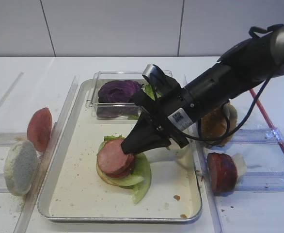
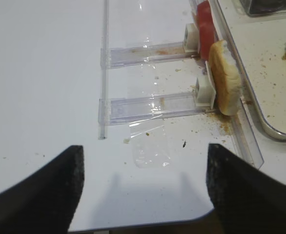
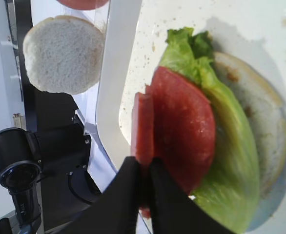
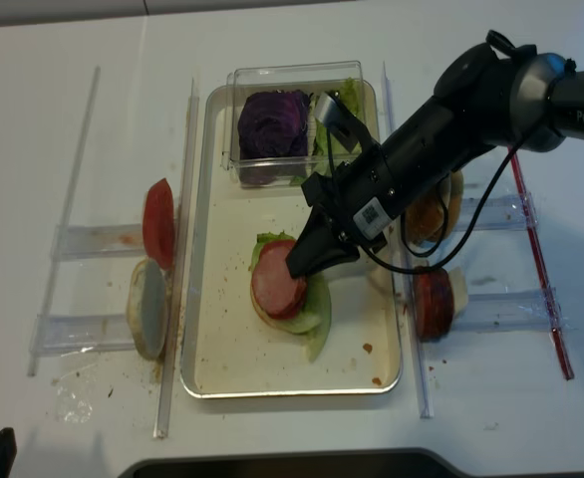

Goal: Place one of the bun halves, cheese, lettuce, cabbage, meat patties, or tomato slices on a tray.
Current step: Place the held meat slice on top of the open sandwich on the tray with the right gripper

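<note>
Reaching across the middle of the exterior high view, the right gripper point(image 1: 132, 144) has its black fingers pressed together on the rim of a meat patty point(image 1: 114, 157) that lies with a second one on lettuce point(image 1: 141, 171) and a bun half point(image 1: 108, 178) in the near middle of the tray point(image 1: 79, 194). The cabbage point(image 1: 118, 91) sits in a clear box point(image 1: 94, 94) at the tray's far end. Left of the tray stand a tomato slice point(image 1: 39, 128) and a pale bun half point(image 1: 21, 167); to the right, another patty point(image 1: 223, 172).

In the right wrist view, the fingertips point(image 3: 128, 187) pinch the thin edge of the patty point(image 3: 144, 129), which leans against the second patty point(image 3: 184, 129) over the lettuce point(image 3: 231, 146).

In the left wrist view, the left gripper point(image 2: 143, 190) hangs spread wide over bare table, holding nothing, with the pale bun half point(image 2: 226, 78) beside the tray's rim point(image 2: 260, 122).

The realsense view shows the same stack point(image 4: 280, 284), the right gripper point(image 4: 300, 263) upon it.
</note>
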Controlling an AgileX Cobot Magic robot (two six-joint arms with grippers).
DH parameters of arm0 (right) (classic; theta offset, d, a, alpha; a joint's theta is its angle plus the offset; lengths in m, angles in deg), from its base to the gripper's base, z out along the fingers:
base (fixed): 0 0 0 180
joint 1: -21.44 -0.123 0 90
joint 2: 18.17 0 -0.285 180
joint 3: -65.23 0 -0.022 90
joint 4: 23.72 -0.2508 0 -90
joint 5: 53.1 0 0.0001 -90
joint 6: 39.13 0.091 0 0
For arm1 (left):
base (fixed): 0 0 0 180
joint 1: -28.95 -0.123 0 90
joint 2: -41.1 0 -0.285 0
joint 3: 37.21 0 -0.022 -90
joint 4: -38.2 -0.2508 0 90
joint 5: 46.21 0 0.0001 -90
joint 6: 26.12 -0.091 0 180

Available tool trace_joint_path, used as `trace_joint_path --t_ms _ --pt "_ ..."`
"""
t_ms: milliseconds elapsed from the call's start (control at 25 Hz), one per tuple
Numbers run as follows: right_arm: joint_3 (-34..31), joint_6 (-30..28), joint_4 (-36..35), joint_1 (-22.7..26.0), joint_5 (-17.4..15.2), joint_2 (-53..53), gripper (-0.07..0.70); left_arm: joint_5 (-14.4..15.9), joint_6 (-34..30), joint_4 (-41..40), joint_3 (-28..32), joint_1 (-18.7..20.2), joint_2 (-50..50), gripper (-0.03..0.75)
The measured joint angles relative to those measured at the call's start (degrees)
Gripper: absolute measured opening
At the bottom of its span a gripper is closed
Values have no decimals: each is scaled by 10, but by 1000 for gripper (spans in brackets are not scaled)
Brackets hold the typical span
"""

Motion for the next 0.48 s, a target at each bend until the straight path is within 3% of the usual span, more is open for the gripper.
trace_joint_path --t_ms 120,360,480 --pt "0 0 0 0 0 1 120 0 0 0 0 0 0 481" --pt "0 4 -1 0 0 1 394 0 0 0 0 0 0 481" --pt "0 23 8 0 0 1 433 0 0 0 0 0 0 481"
